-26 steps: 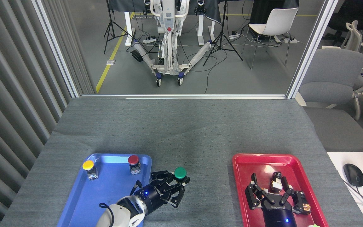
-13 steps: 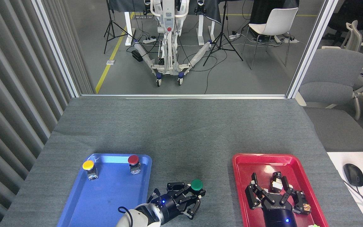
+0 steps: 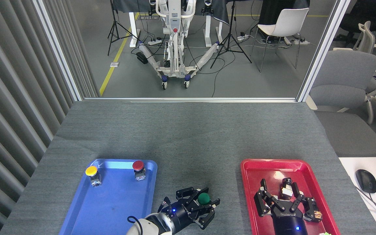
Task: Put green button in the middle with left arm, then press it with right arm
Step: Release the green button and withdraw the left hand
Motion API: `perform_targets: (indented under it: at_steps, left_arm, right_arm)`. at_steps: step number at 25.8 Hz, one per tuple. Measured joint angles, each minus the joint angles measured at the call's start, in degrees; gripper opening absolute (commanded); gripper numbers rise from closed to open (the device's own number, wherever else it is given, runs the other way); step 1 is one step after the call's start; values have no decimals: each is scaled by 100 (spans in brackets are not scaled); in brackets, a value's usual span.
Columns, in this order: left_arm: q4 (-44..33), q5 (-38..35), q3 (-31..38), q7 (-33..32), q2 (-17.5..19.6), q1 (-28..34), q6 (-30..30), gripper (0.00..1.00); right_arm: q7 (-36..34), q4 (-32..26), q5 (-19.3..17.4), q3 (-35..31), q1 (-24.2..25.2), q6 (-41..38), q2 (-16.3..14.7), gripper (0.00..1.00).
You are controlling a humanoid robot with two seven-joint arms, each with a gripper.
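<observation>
Down at six o'clock our left gripper [image 3: 202,204] has its jaws opened around the green button [image 3: 204,198], cap showing between the black fingers, over the middle [image 3: 204,163], the bare grey strip of the surface. At four o'clock our right gripper [image 3: 282,200] hangs over the red tray [image 3: 250,182] with jaws spread wide, gripping nothing, a small boxy object [image 3: 285,190] between the fingertips. At eight o'clock sits the blue tray [image 3: 109,205], and farther up it the yellow button [image 3: 91,171] and the red button [image 3: 138,165], standing upright, well apart.
</observation>
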Motion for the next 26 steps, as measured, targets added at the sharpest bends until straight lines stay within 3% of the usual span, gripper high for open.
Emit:
perform_targets:
  at_steps: [13, 22, 26]
  left_arm:
    - [-464, 19, 20, -21, 31, 150, 61, 99]
    - [-3098, 6, 79, -64, 788, 1679, 1145, 99]
    - [-3689, 69, 566, -62, 1107, 2115, 1811, 99]
  right_arm:
    - [-1, 0, 0, 0, 0, 0, -4, 100]
    - [-17, 3, 0, 0, 0, 0, -5, 100]
    - [-22, 3, 0, 0, 0, 0, -5, 100]
